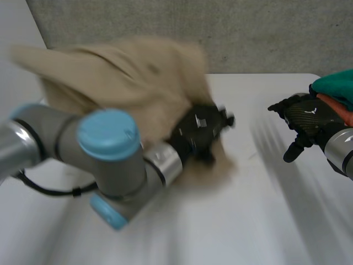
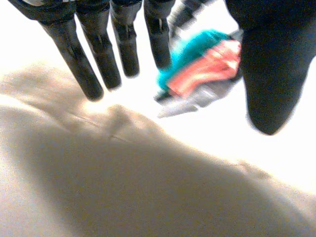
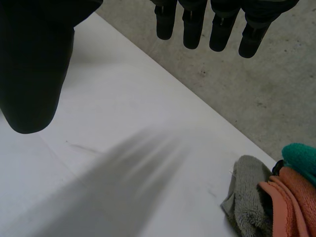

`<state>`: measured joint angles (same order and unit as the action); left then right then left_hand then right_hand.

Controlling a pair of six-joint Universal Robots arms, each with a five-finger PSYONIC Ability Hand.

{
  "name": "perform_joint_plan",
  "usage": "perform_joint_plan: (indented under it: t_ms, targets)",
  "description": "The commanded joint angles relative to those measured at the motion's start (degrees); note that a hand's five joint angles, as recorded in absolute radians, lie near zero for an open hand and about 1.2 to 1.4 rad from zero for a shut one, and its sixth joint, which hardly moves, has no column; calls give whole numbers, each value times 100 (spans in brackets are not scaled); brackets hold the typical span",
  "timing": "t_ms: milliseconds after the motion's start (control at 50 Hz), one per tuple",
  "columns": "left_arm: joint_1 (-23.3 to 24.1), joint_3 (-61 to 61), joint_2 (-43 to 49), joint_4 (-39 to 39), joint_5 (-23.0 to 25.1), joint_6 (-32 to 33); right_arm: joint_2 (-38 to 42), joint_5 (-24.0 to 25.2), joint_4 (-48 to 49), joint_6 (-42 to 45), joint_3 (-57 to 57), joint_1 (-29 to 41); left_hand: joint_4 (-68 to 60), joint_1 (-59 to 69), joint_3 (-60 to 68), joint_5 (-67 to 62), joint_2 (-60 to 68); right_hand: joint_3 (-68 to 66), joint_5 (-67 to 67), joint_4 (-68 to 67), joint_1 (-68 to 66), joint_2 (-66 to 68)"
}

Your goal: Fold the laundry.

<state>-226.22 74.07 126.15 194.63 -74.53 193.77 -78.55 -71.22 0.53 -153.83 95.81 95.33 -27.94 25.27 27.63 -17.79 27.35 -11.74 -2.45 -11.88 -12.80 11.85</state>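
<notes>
Left hand [image 1: 201,130]: fingers [image 2: 89,74] straight and spread, thumb held wide, pinching nothing. Tan cloth [image 1: 121,72] is swinging in the air behind and below it and runs back along the left arm. Fingertips reach just past the cloth edge over bare table [image 1: 265,210]. No clean long axis that I can read, it's rumpled. Right hand [image 1: 303,118]: fingers also straight, thumb apart, empty, over bare table and well apart from the tan cloth. Pile of teal, orange and grey cloths [image 3: 284,197] sits just beside its wrist. Left hand is clearly nearer the tan cloth; I'd have it do the next grab.
</notes>
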Motion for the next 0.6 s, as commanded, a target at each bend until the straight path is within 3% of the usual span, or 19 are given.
perform_joint_plan:
  t_ms: [20, 240, 380, 460, 600]
  targets:
    - [254, 467, -72, -92, -342, 433, 103, 108, 0, 63, -1, -32, 1794, -1527, -1763, 1779, -1735, 174, 245, 188, 280, -185]
    - [52, 1038, -1417, 277, -729, 267, 130, 117, 0, 46, 51, 117, 1794, -1527, -1763, 1779, -1735, 174, 245, 188, 280, -185]
    - [-580, 1522, -2243, 111, -1037, 284, -107, 100, -280, 63, 130, 416, 1794, -1527, -1763, 1779, -1735, 174, 245, 188, 280, -185]
    - [-1002, 1794, -2525, -661, -1221, 363, -204, 73, -825, 116, 174, 714, 1017, -751, -986, 1003, -959, 107, 179, 122, 214, -118]
    - [-1775, 2330, -2771, -2603, -1380, 565, 103, 38, -1828, 494, 350, 1321, 477, -211, -446, 462, -419, -1659, -1587, -1644, -1552, 1648]
